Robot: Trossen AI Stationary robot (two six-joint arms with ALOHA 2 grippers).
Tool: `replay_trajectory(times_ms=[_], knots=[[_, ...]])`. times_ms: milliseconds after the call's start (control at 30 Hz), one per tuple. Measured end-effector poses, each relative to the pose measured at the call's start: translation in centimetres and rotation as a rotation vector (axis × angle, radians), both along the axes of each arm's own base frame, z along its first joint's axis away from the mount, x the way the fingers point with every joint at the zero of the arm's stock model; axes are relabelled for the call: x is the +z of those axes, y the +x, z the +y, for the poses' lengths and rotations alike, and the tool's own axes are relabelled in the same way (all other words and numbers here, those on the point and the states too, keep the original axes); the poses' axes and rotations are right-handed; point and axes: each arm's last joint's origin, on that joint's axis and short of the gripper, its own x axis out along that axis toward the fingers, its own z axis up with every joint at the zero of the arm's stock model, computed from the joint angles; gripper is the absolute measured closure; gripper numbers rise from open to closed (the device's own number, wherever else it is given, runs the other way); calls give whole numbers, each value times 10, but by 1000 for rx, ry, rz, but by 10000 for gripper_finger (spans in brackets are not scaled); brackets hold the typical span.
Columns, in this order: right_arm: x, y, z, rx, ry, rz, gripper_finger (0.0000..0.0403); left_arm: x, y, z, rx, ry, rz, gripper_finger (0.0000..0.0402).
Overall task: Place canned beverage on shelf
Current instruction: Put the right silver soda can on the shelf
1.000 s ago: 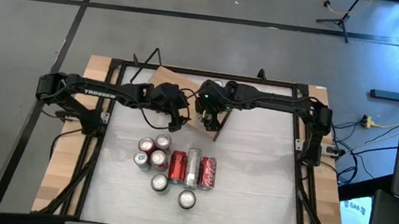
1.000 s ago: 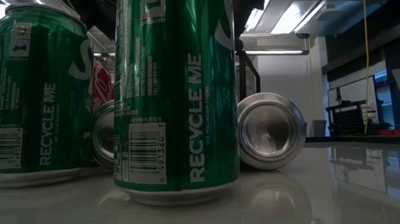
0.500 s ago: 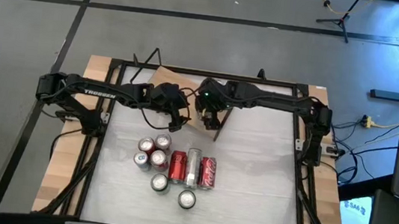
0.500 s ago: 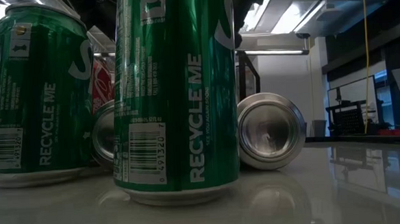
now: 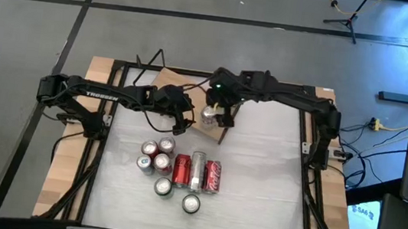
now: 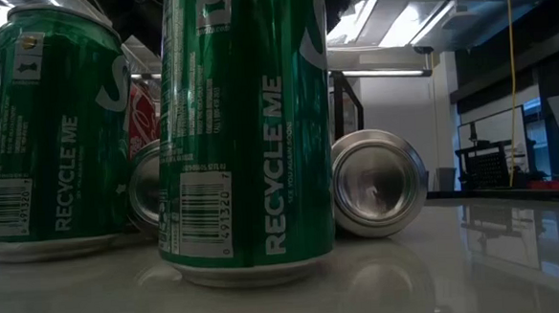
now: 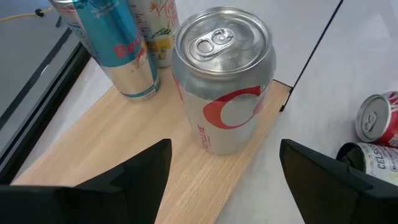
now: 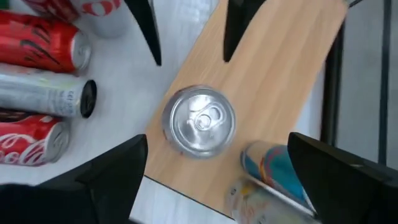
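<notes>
Right hand [image 8: 186, 180] hung open and empty above the silver can [image 8: 199, 121], which stood upright near the shelf's [image 8: 273, 74] corner. Left hand [image 7: 227, 171] was open before it. Judged light, rigid, slippery; best gripped mid-wall.

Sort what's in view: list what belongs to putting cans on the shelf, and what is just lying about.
Part of the job:
- shelf
- silver can upright on it
- blue can and pale can on it
- table cans waiting
- right claw, open above the silver can
- left claw, open

Lying about:
- cables
- tripod stand
</notes>
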Motion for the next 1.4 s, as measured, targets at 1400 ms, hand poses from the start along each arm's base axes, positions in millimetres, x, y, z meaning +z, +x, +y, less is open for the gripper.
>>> replay_trajectory(times_ms=[1400], knots=[[-90, -163, 31, -397, 175, -333, 22, 90, 49, 27, -163, -2, -367, 114]])
